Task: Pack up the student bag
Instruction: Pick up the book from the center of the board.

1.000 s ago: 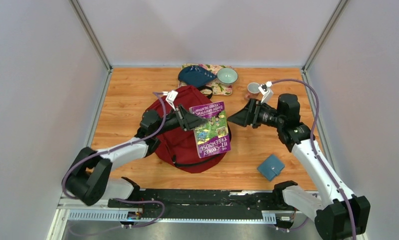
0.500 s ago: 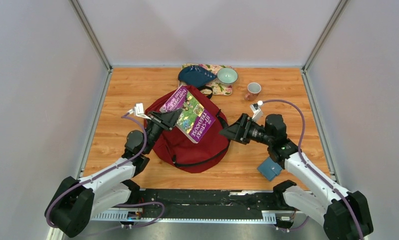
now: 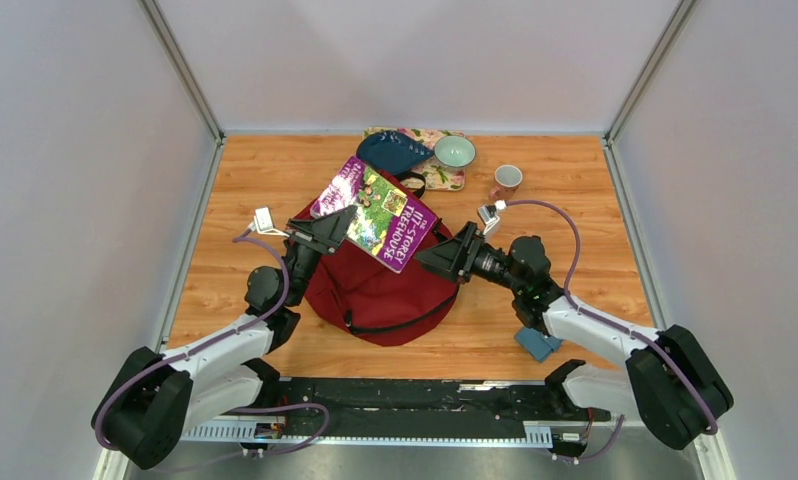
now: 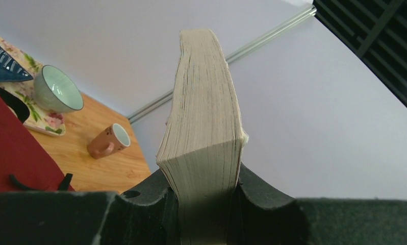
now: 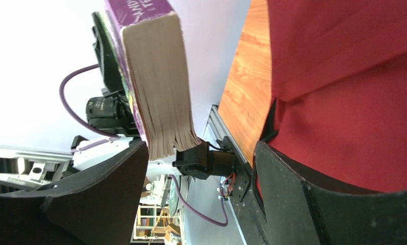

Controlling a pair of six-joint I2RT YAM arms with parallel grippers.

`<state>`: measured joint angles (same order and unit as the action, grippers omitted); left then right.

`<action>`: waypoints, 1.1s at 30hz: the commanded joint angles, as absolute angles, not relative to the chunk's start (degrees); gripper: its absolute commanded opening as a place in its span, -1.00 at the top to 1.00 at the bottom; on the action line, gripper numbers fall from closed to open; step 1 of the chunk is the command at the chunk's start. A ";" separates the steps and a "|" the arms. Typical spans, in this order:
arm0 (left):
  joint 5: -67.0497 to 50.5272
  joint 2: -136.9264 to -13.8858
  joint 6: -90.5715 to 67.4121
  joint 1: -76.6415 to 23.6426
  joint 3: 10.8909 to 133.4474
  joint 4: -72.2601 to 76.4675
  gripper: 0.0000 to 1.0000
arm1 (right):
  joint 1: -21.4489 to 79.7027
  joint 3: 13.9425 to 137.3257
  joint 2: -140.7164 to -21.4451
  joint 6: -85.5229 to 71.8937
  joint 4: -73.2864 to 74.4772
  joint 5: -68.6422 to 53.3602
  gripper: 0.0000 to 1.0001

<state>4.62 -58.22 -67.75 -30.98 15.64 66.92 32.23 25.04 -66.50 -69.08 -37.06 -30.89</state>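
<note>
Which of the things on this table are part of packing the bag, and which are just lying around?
In the job: student bag, purple paperback book, left gripper holding it.
Lying about for now: blue wallet, green bowl, brown mug, floral tray, dark blue pouch.

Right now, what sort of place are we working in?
Probably a lab test cell, not a real room: a wooden tabletop boxed in by blank white panels on aluminium posts, with staged props like the student bag, a book and a mug.

Bright even light; faint shadows; right-wrist background overexposed.
</note>
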 commanded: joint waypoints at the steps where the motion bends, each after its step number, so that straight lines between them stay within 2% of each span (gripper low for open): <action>1: 5.62 -57.57 -71.89 -30.85 15.56 77.08 1.00 | 33.75 27.16 -68.02 -70.84 -49.83 -29.00 -0.60; 15: 5.81 -59.59 -75.14 -30.85 14.94 80.41 1.00 | 34.45 28.65 -71.63 -71.80 -53.26 -29.36 -0.60; 27: 4.31 -64.34 -79.28 -30.85 15.12 87.28 1.00 | 36.30 31.46 -79.10 -75.32 -62.56 -29.18 -0.56; 28: 4.31 -64.42 -79.10 -30.85 15.20 87.36 1.00 | 36.91 31.55 -79.71 -75.67 -63.54 -29.18 -0.54; 33: 4.22 -64.86 -78.75 -30.94 14.85 87.45 1.00 | 37.88 31.29 -81.91 -77.26 -68.02 -29.27 0.18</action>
<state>4.95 -64.75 -77.21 -30.98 13.54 70.00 36.77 29.32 -81.03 -75.64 -58.65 -29.71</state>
